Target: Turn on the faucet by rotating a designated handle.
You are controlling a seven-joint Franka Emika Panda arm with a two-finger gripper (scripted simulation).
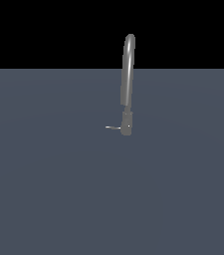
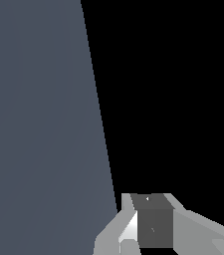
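Approach step: gripper (image 2: 146, 224) nowhere near faucet (image 1: 127, 74), its grip unreadable; next it must find the handle (image 1: 112, 128).

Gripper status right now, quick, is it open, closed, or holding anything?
Gripper: partly visible in the wrist view only; open or shut cannot be told. It is not at the faucet or handle.

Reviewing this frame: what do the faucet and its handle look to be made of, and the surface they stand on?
The faucet looks like brushed or satin metal: grey, with a soft lengthwise highlight along the arched tube. The handle seems like the same pale-grey metal, though it is too small to be sure. The surface is a flat, matte blue-grey with no texture or reflections; its material cannot be told from a simulator render.
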